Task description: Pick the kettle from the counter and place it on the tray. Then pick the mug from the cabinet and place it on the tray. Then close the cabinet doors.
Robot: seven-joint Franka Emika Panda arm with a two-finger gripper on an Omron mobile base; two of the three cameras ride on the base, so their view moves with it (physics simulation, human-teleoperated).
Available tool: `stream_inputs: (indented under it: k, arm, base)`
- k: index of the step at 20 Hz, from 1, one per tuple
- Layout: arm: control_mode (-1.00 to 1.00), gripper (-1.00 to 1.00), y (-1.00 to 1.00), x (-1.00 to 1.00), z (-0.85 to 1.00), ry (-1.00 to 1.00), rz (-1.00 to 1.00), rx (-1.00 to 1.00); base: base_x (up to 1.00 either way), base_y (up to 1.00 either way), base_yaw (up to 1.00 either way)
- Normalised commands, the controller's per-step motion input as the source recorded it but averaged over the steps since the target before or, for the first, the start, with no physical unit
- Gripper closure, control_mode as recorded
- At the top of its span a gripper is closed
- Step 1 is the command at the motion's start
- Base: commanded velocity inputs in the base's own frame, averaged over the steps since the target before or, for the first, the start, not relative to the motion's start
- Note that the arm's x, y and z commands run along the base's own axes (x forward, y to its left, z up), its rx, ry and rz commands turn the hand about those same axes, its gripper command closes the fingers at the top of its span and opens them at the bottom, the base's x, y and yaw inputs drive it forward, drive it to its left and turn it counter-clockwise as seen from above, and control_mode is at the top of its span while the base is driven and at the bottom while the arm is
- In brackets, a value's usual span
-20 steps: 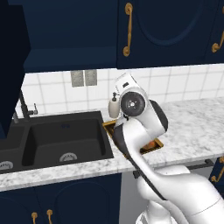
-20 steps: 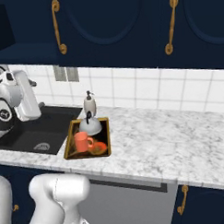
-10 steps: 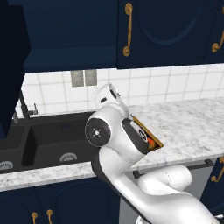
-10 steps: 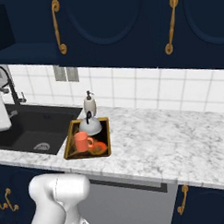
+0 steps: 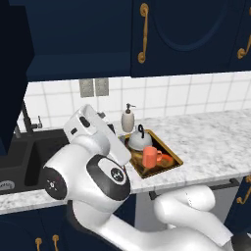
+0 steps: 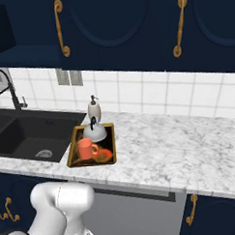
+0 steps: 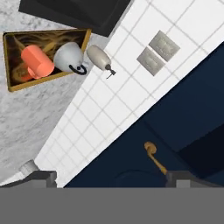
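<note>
The silver-grey kettle and the orange-red mug both stand inside the golden-rimmed tray on the marble counter. From above, the hand view shows the tray, mug and kettle. My gripper is open and holds nothing. It faces a navy cabinet door with a curved brass handle. A dark patch beside that door looks like shadow or the cabinet's underside.
A cream soap bottle stands just behind the tray. The black sink and faucet lie to the left. Navy doors with brass handles hang overhead. My arm's elbow bulks low in front.
The arm has swung left and come low and close in the left base view, and has left the right base view's left edge. Kettle, mug and tray have not moved.
</note>
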Motion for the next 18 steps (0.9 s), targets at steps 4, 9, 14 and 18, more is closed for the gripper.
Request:
stream_inputs:
  k: [4, 9, 14, 18]
  arm:
    - [-1.0, -1.0, 0.98, -0.01, -0.05, -0.03, 0.0, -0.18]
    - [-1.0, -1.0, 0.53, 0.08, -0.1, -0.1, -0.02, -0.1]
    - [-1.0, -1.0, 0.27, 0.23, -0.17, -0.18, -0.01, -0.06]
    - [-1.0, -1.0, 0.38, 0.03, -0.02, -0.16, -0.02, -0.04]
  base:
    - [0.0, 0.0, 0.0]
    - [0.0, 0.0, 0.0]
    - [0.0, 0.0, 0.0]
    - [0.0, 0.0, 0.0]
